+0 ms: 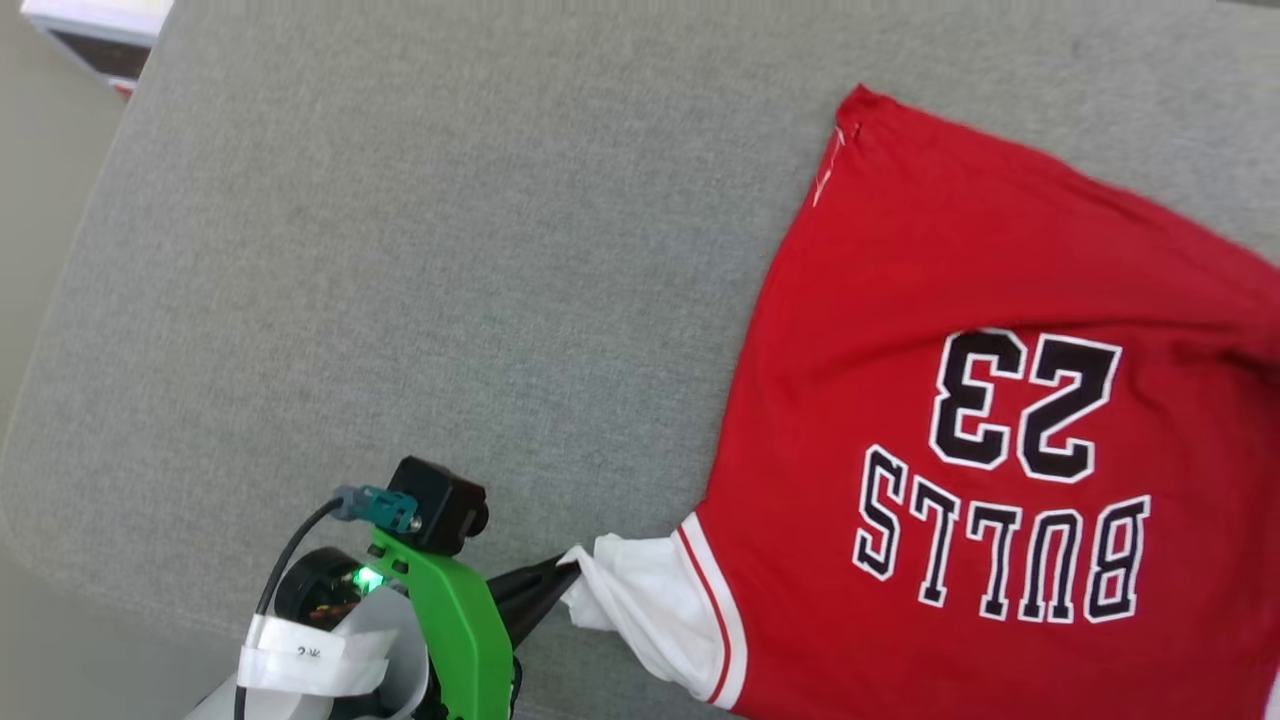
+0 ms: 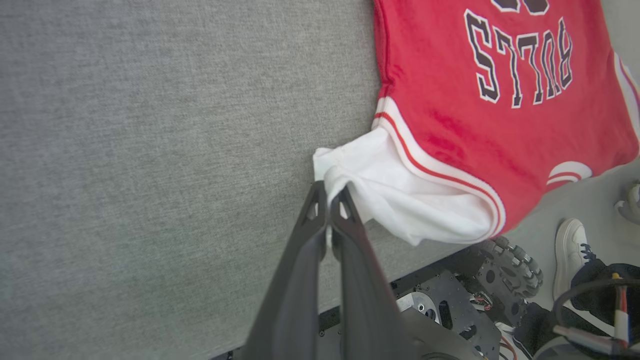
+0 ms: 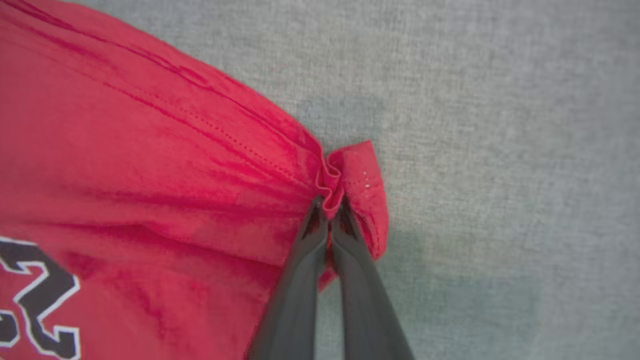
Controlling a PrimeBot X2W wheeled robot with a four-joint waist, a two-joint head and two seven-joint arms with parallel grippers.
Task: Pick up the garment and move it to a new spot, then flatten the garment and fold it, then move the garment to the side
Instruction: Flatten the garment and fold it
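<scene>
Left gripper [image 1: 568, 578] is closest in the head view, low and left of centre on its green bracket [image 1: 455, 620]. Its fingers [image 2: 295, 280] are pressed together on a bunched tip of the white sleeve [image 2: 400, 195]. Left wrist view shows cloth caught between the tips, so it's a real pinch, not a touch.

Right gripper [image 3: 330, 205]: fingers likewise closed, pinching a puckered red hem corner [image 3: 360, 175]. Gathers fan out from the grip along the hem stitching, which reads as some pull on the cloth there.

Garment [image 1: 950, 300] lies on the grey cloth-covered surface [image 1: 400, 250], in the right half of the head view, running off the right and bottom edges. Print [image 1: 1010, 480] is face up and upside down to the camera, so collar end is toward the robot, hem away. Body mostly flat, sleeve crumpled. Near edge sits at or just over the surface edge, can't tell which. Left wrist view has the wheeled base [image 2: 510, 260] and a person's shoe [image 2: 570, 245] below it.

My read: two grips on well-separated points = spread-and-drag hold. Sleeve on one side and hem corner on the other let the arms tension the cloth so it travels without collapsing. Looks like the move/flatten stage, no fold made yet. Risk: the sleeve grip is on a thin tip of fabric and could slip under a hard pull.
</scene>
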